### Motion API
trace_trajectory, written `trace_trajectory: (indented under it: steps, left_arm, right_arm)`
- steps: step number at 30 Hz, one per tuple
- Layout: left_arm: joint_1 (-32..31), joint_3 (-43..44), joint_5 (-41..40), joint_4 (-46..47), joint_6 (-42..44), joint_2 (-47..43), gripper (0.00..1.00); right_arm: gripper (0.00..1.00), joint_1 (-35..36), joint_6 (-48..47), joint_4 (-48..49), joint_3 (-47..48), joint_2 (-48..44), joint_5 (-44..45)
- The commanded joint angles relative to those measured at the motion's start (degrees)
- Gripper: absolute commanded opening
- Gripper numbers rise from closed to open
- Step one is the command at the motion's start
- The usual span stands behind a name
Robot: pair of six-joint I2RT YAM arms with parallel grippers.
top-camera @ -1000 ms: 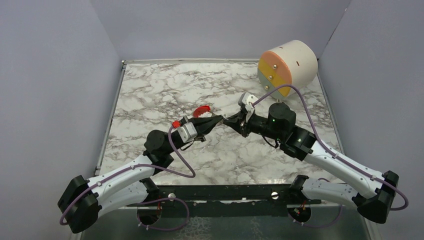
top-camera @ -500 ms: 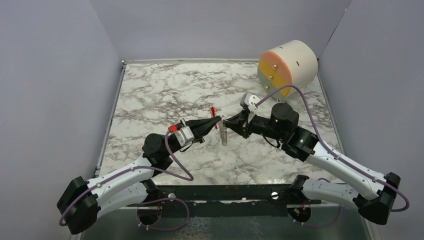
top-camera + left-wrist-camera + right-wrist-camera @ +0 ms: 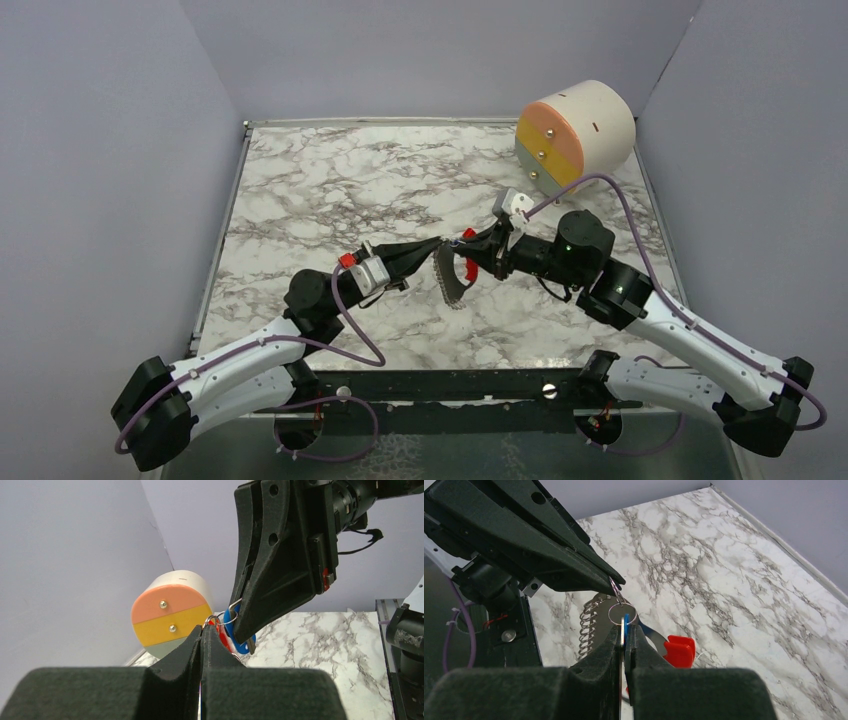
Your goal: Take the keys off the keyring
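Keys hang with the red keyring above the marble table. Left gripper pinches their thin wire ring, right gripper pinches the blue-headed key; round drawer unit stands behind.

Likely a robotics lab: plain grey walls box in a marble-patterned table.
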Motion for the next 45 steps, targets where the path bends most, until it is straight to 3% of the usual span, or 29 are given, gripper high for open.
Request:
trace_trajectory:
  steps: [1, 20, 29, 41, 45]
  left_arm:
    - [1.0, -0.2, -5.4, 1.3, 1.6, -0.6, 0.0]
    - [1.0, 2.2, -3.0, -1.5, 1.6, 4.9, 0.0]
    - [1.0, 4.0, -5.1, -2.9, 1.7, 6.8, 0.0]
    - [1.0, 5.2, -6.1, -5.7, 0.8, 6.8, 0.0]
    - [1.0, 3.2, -2.6, -5.8, 1.0, 4.4, 0.34]
  right_arm:
    - [0.01, -0.1, -1.3, -2.1, 4.0, -0.8, 2.3]
    - [0.01, -0.1, -4.4, -5.0, 11.8, 3.9, 0.7]
    - [0.01, -0.1, -4.4, -10.8, 17.6, 6.6, -2.1]
    - [0.01, 0.0, -3.7, -10.4, 16.8, 7.2, -4.3]
    - [0.01, 0.0, -4.0, -10.2, 16.1, 6.2, -3.1]
